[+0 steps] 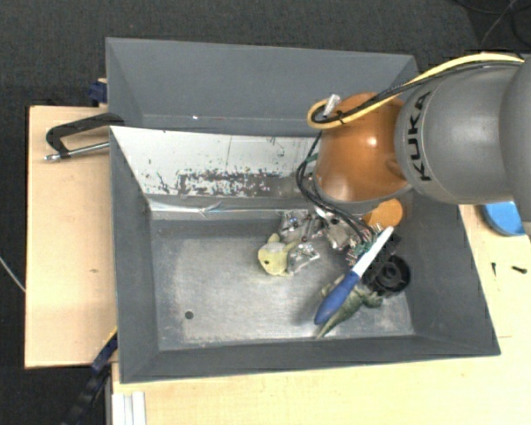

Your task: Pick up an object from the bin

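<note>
My gripper (303,237) hangs below the arm's orange cover, low in the middle of the bin near the back wall. A pale yellow lumpy thing (273,258) lies right at its lower left, touching or almost touching it. To the right, a blue-and-white pen-like stick (347,289) lies slanted across a dark green thing (365,301). A black round ring-shaped thing (392,274) sits beside the stick's white end. An orange rounded thing (388,211) shows partly behind the cover at the right.
All the loose things cluster from the bin's middle to the right. The arm and its cover hide the back right corner. The left half of the floor is bare metal with a small dark spot.
</note>
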`<state>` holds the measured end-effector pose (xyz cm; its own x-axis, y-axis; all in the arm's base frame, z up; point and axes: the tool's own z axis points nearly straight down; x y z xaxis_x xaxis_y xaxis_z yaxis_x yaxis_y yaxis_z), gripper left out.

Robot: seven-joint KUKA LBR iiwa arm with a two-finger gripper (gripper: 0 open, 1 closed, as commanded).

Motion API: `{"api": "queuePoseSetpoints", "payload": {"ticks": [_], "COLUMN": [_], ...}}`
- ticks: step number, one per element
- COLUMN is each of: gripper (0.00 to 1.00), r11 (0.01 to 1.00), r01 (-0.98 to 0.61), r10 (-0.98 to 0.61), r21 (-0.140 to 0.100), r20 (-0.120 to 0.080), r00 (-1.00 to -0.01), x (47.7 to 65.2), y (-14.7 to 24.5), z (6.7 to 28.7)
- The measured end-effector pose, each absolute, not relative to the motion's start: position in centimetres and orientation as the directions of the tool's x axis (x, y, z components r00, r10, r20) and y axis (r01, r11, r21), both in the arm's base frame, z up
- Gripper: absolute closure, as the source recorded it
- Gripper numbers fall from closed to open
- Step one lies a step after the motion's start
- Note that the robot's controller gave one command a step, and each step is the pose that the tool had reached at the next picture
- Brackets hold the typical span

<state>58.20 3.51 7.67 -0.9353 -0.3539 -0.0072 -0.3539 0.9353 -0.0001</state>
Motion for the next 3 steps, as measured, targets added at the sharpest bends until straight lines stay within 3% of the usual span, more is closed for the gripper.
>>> {"api": "queuePoseSetpoints", "payload": {"ticks": [1,2,3], "gripper": [1.0,1.0,1.0], "r11": [0.936,0.936,0.936], "r01": [-0.353,-0.352,-0.351], "r10": [-0.353,-0.352,-0.351], "r21": [-0.002,-0.001,-0.002], "r20": [-0.011,-0.009,-0.013], "r00": [-0.936,-0.936,-0.936], "x": [58.4,58.6,58.9], "y": [3.6,3.7,3.8], "z": [11.9,13.1,17.6]}}
